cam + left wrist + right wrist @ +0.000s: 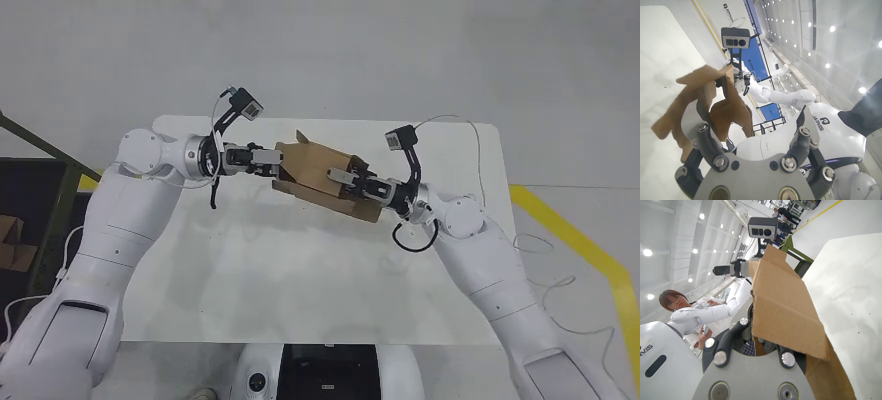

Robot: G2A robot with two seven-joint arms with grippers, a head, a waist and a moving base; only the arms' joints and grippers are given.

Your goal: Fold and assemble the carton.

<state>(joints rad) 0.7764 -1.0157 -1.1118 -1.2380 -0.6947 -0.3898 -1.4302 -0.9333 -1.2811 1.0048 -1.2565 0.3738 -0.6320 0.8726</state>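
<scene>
Right now I count one carton (pixel 315 165), and it hangs in the air above the far half of the white tabletop (pixel 300 280), tilted and strung between my two claws. It is plain brown cardboard, only partly folded. In the left wrist view several ragged flaps stick out at different angles. In the right wrist view one broad creased panel lies across the claw. What is inside it I cannot tell.

My right claw (pixel 340 177) is clamped on the end of the carton nearest the right arm, with a finger lying along the top of the panel. My left claw (pixel 272 160) sits at the opposite end and is spread wide. One finger (pixel 704 132) is just beside a flap, though I cannot tell whether it touches. The other finger (pixel 802 125) stands well apart from the cardboard.

I also count two camera boxes, one (pixel 245 103) raised over the left wrist and one (pixel 402 138) over the right.

Off the tabletop on the left side there is a green frame (pixel 40 150) and some brown boxes (pixel 12 245). A yellow floor line (pixel 560 215) runs past on the right. As for writing, blue wall panels (pixel 757 56) in the hall behind carry white lettering.
</scene>
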